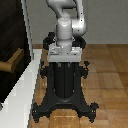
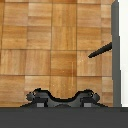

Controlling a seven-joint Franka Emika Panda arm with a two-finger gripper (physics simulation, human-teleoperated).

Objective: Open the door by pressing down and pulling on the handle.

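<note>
Well apart from handle (image 1: pixel 11 63), hand (image 1: pixel 64 62), perhaps open.

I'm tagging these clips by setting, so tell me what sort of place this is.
Most likely a bare simulated test room, not a lived-in space. A dark door in a white frame with a tan handle stands on a wood parquet floor, and the arm sits on a black pedestal.

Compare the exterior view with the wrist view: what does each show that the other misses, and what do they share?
Only the exterior view shows the arm, the gripper pointing down in front of the pedestal column, and the dark door. Only the wrist view shows a wide stretch of bare wood floor. Both show the pedestal base, the white frame and the handle.
</note>
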